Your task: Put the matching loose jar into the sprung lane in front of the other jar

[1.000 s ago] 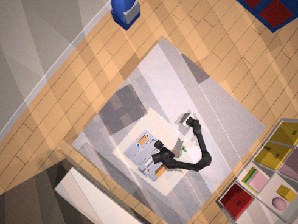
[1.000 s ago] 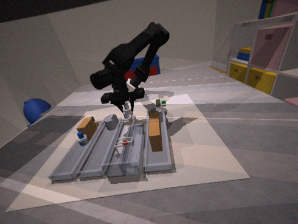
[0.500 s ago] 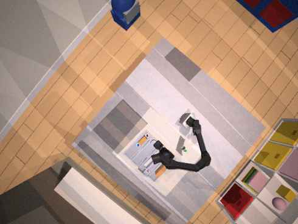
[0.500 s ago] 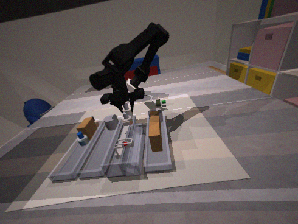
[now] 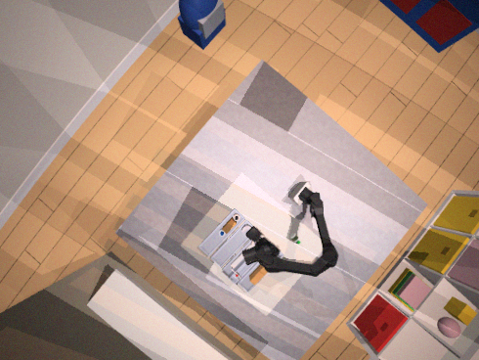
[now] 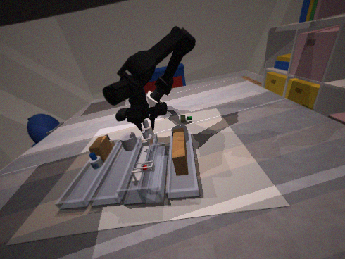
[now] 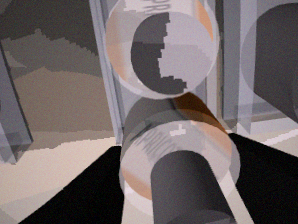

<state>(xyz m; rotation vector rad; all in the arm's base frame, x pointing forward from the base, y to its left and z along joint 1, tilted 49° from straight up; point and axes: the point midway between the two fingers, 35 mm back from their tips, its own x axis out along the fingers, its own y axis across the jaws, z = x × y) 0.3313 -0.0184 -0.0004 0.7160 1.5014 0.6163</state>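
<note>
My gripper (image 6: 147, 128) (image 7: 173, 149) is shut on a clear jar with a tall dark grey cap (image 7: 185, 187), at the far, front end of the sprung lane (image 6: 144, 197). The held jar looks roughly upright in the wrist view. A matching clear jar (image 6: 146, 139) (image 7: 117, 55) stands in the lane just beyond it, on the pusher side; the two look very close. Whether they touch is unclear. The pusher's pale frame with a red mark (image 6: 144, 167) is farther back along the lane. The arm hides the fingertips in the top view. The held jar's base and the front stop are hidden.
A grey cylinder (image 6: 129, 141) stands in the neighbouring lane. The outer lanes hold a blue-capped bottle (image 6: 95, 161) (image 5: 222, 233), a brown block (image 6: 100, 148) and a long brown block (image 6: 179, 155). A green-capped jar (image 6: 184, 118) lies on its side beyond the lanes.
</note>
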